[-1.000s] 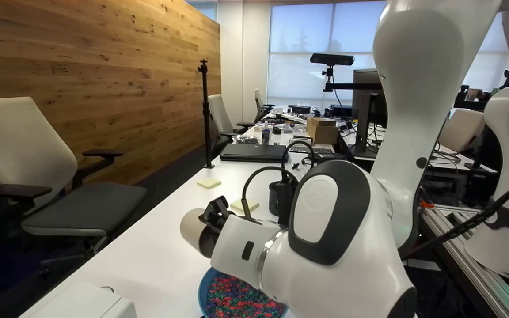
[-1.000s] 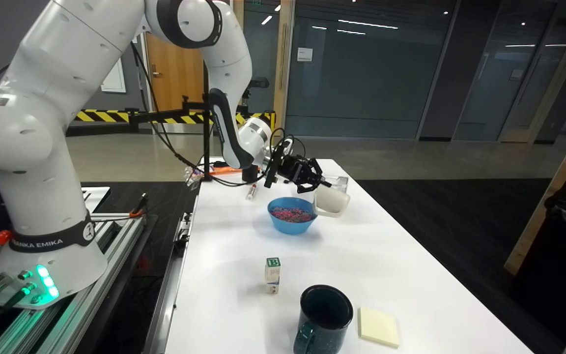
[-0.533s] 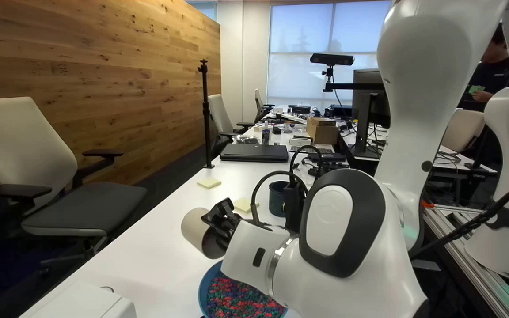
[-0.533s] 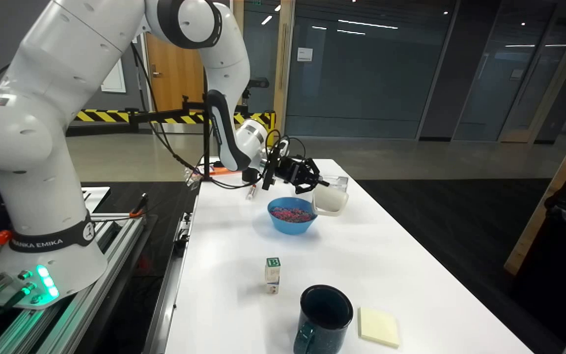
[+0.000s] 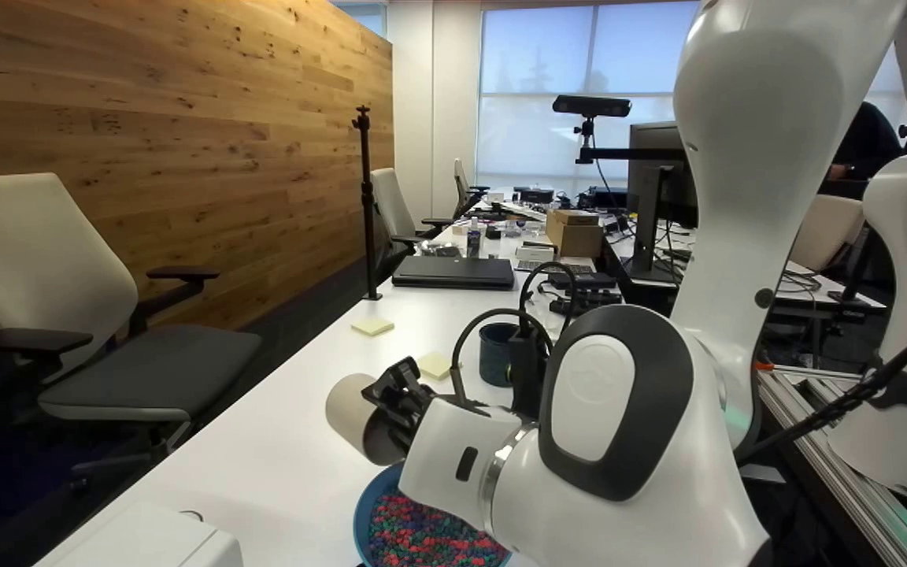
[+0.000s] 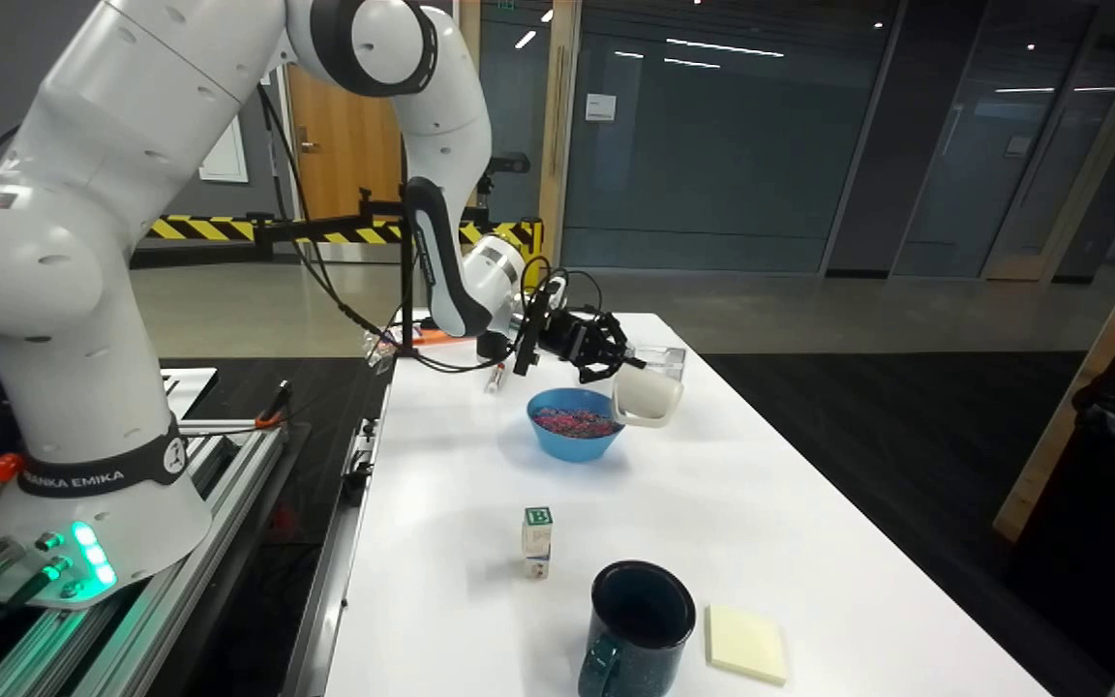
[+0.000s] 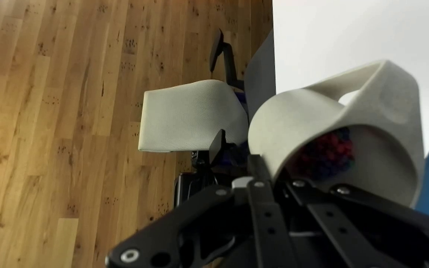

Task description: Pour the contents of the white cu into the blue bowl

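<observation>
Over the last second the tilted white cup (image 6: 647,397), wall pinched by the claw (image 7: 271,173), has edged slightly nearer the blue bowl (image 6: 574,449); colored bits (image 7: 328,154) lie inside the cup, so pouring looks unfinished; whether its mouth overhangs the bowl is unclear.

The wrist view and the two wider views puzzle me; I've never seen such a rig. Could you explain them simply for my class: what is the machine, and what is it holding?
The machine is a white robot arm with several joints. Two pictures are taken from places outside the robot; the wrist view is taken from the arm's own wrist and shows its gripper close up. That gripper pinches a white mug near its rim. The mug is tilted, and red and blue bits show inside it. Close by stands a blue bowl holding similar bits. The white table also bears a dark mug and a yellow pad, among other things.
</observation>
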### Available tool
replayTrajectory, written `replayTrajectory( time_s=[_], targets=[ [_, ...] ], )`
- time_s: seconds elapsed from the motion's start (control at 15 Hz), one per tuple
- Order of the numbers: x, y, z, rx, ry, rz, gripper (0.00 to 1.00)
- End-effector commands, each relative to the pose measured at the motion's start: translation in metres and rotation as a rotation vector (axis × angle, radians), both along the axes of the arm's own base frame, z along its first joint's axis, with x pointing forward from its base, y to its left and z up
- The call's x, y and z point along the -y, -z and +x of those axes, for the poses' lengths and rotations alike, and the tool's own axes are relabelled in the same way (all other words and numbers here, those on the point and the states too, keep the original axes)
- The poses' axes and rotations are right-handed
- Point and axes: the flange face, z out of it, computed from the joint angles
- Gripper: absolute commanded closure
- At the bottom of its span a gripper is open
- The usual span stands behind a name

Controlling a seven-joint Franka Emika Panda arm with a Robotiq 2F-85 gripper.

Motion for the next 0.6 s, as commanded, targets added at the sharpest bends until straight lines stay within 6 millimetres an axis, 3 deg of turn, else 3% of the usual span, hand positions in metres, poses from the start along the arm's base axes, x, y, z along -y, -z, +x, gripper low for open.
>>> replayTrajectory(
  time_s=[0.0,0.53],
  targets=[
    [-0.002,0.003,-0.004,0.083,-0.022,-0.034,0.99],
    [-0.003,0.022,-0.011,0.208,-0.045,-0.114,0.99]
  ],
)
